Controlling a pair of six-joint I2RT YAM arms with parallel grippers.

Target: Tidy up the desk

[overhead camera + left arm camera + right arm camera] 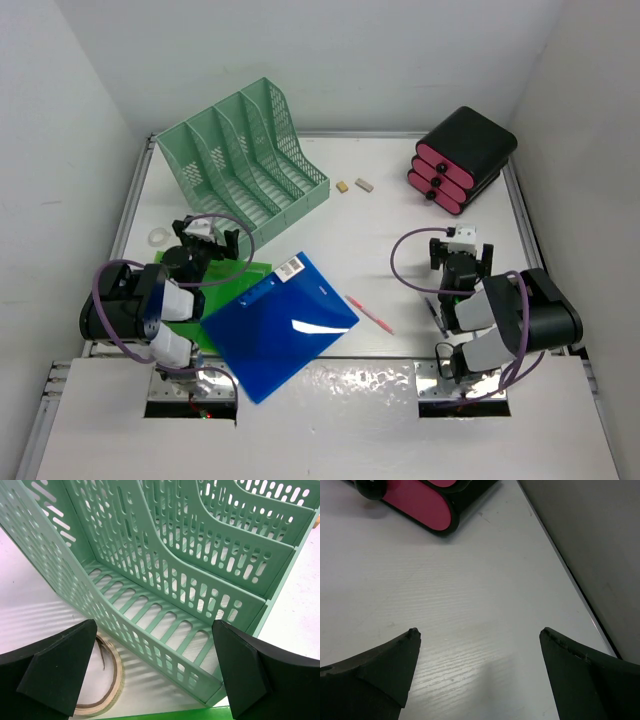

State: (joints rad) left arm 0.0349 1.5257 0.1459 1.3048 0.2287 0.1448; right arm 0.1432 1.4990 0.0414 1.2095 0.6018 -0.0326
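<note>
The white desk (380, 225) holds a blue folder (279, 325) lying over a green folder (252, 270) at the near left. A pink pen (369, 313) lies right of the blue folder and a dark pen (437, 319) lies by the right arm. Two small tan erasers (354, 186) lie at the back middle. A tape roll (158, 238) sits left of the rack and also shows in the left wrist view (102, 680). My left gripper (211, 236) is open and empty, facing the rack. My right gripper (461, 250) is open and empty above bare desk (470, 600).
A mint-green slotted file rack (243, 160) stands at the back left and fills the left wrist view (175, 580). A black-and-pink drawer box (460, 160) stands at the back right, its pink front in the right wrist view (420, 500). Metal rails (521, 215) edge the desk.
</note>
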